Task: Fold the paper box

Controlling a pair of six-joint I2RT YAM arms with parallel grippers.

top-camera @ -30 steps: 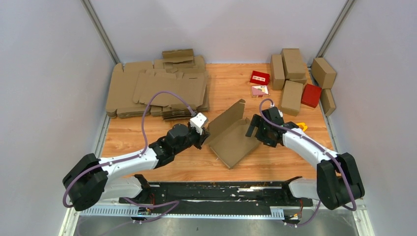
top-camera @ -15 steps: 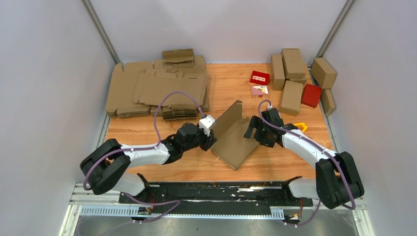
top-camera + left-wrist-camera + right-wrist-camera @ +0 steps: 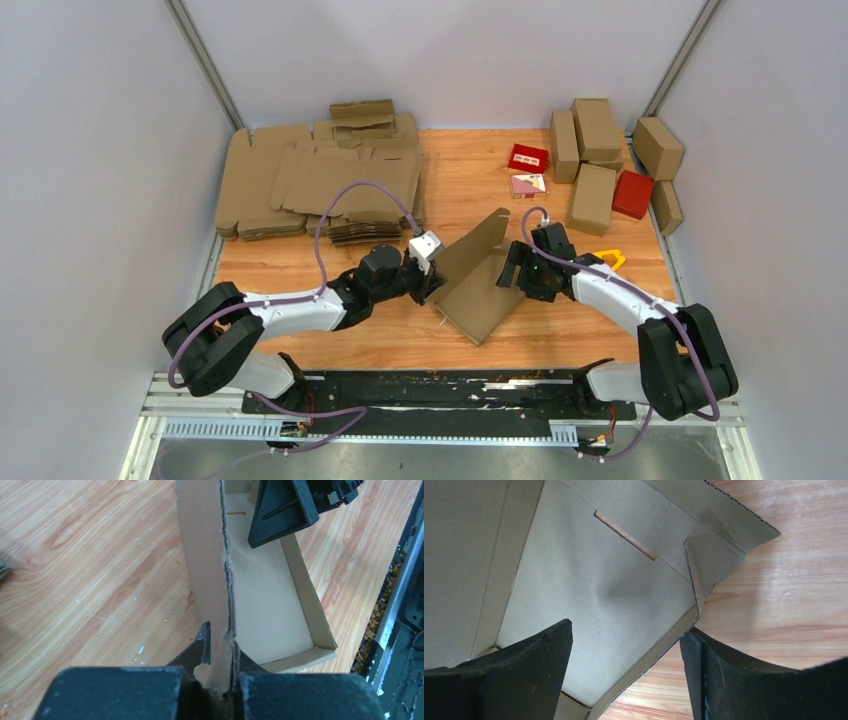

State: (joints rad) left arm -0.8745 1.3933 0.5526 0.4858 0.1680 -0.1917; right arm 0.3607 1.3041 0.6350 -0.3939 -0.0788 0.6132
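The paper box (image 3: pixel 487 298) lies mid-table as a shallow brown tray with its lid panel (image 3: pixel 472 244) standing up. My left gripper (image 3: pixel 432 277) is shut on the near end of that panel; in the left wrist view the panel (image 3: pixel 204 555) rises edge-on from between my gripper's tips (image 3: pixel 220 677), with the tray (image 3: pixel 267 600) to the right. My right gripper (image 3: pixel 514 270) is open at the tray's far right side. In the right wrist view it (image 3: pixel 629 672) straddles the tray's side wall (image 3: pixel 659 645), one finger (image 3: pixel 524 675) inside over the floor (image 3: pixel 589 580).
A stack of flat brown blanks (image 3: pixel 320 180) fills the back left. Finished brown boxes (image 3: pixel 595 150) and red boxes (image 3: pixel 632 193) stand at the back right, with a small red card box (image 3: pixel 527 157) and a yellow object (image 3: pixel 612 258) nearby. A black rail (image 3: pixel 430 390) runs along the near edge.
My left arm has reached further right and raised the lid panel more upright. The tray has slid slightly. My right gripper has shifted a little toward the tray and stays open.
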